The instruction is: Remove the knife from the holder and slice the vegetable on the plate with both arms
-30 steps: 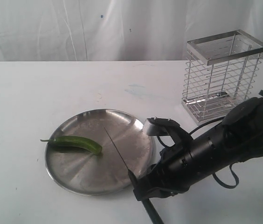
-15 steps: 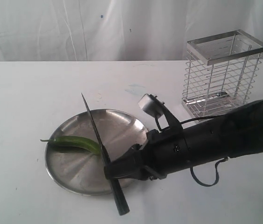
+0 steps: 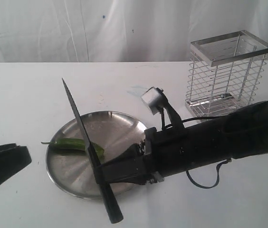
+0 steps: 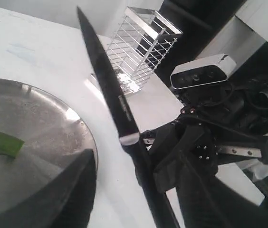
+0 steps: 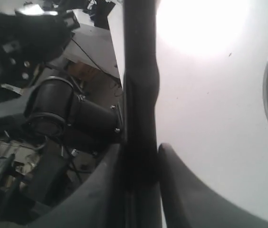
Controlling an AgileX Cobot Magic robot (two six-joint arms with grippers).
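Observed from the floor, largest item first, clock directions read on the exterior view.

Room: a white cloth backdrop [image 3: 39, 28] hangs in soft folds behind the work area, with one small dark speck high at 12 o'clock; the right wrist view shows dark equipment and cables beyond the table edge.

Surface: the table [image 3: 29, 95] is white and matt; a faint bluish smear [image 3: 138, 91] lies at 12 o'clock of the plate.

The right arm [image 3: 219, 140], bulky and black, enters from 3 o'clock and reaches to the plate's 5 o'clock edge; a white camera [image 3: 151, 100] sits on its wrist.

The holder [image 3: 241, 55], a wire basket, stands upright at 2 o'clock of the plate, well apart from it.

The plate [image 3: 122, 135], steel and shallow, lies flat near the table's middle.

The knife [image 3: 82, 130] is out of the holder; the right gripper [image 3: 98, 173] is clamped on its black handle; the tip points to 11 o'clock and the butt to 5 o'clock; the blade is raised over the plate and passes in front of the vegetable's 3 o'clock end; contact cannot be told.

The left gripper [image 3: 15, 156] shows at 9 o'clock, off the plate; its fingers stand wide apart, holding nothing.

The vegetable [image 3: 70, 144] lies on the plate's 9 o'clock side, with its stem over the rim.
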